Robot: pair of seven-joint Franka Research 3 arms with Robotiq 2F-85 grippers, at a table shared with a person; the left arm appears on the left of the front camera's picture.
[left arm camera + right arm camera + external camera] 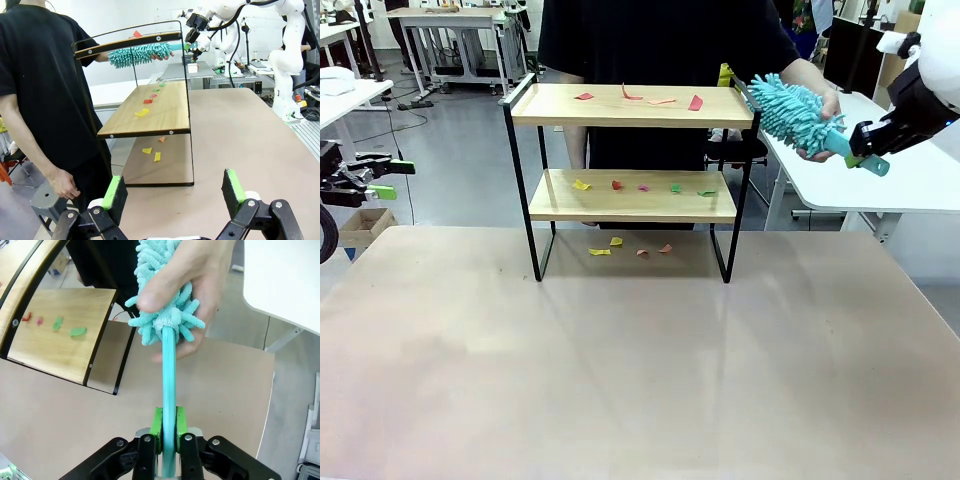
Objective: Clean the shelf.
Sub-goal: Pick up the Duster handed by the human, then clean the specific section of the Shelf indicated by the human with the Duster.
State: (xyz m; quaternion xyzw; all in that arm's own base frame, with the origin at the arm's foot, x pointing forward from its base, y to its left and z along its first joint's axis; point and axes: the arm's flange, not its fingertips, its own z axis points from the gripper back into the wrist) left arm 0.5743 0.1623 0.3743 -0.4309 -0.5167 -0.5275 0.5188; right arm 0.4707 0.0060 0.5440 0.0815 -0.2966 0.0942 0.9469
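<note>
Handover, far right: the right gripper pinches the duster handle while the person's hand steadies its head. The left gripper hangs wide and empty, clear of the shelf.

Floor: grey, glossy, behind the table.
Workbench: metal-legged, far behind table's left.
Side table: white, off table's right far corner.
</note>
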